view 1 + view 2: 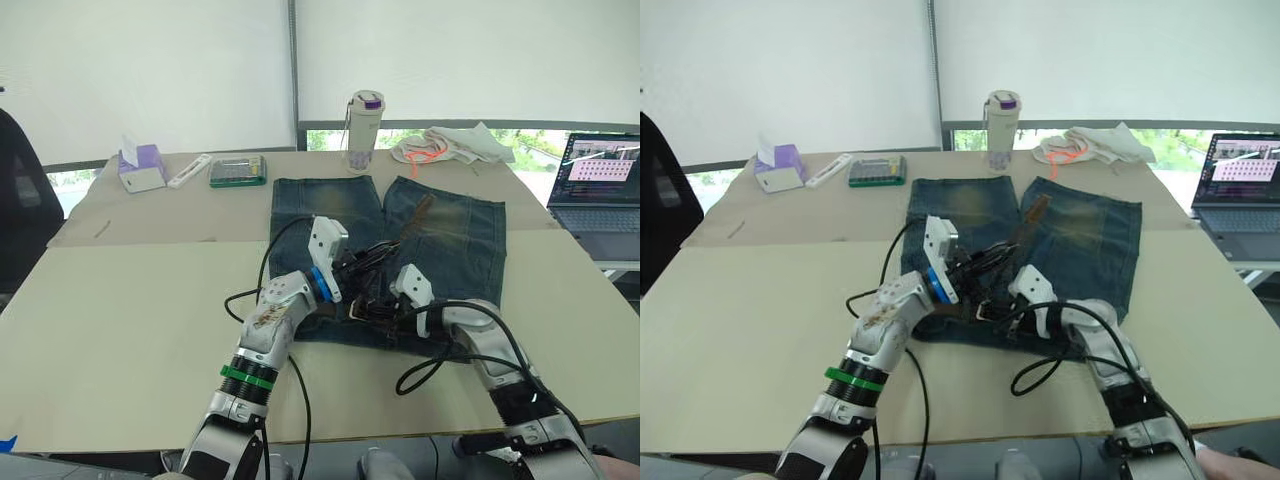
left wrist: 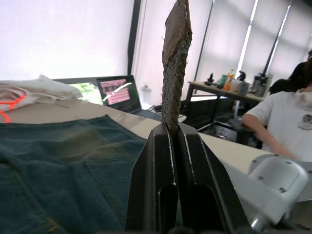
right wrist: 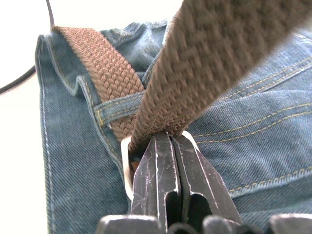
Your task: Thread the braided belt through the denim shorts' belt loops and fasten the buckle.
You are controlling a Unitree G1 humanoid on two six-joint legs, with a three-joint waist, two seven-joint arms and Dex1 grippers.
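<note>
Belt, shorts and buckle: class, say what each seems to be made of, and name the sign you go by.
Belt: woven brown cord, probably fabric or elastic; the matte braided weave shows clearly. Shorts: faded blue denim, by the twill grain and yellow stitching. Buckle: looks like pale metal, a smooth light frame edge beside the right gripper; mostly hidden, so not certain.

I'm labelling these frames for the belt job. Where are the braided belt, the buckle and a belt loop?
braided belt (image 3: 109, 73): right wrist view, woven stretch lying along the waistband.
buckle (image 3: 127, 170): right wrist view, silver frame's visible side.
belt loop (image 3: 117, 111): right wrist view, denim strip crossing the belt.
</note>
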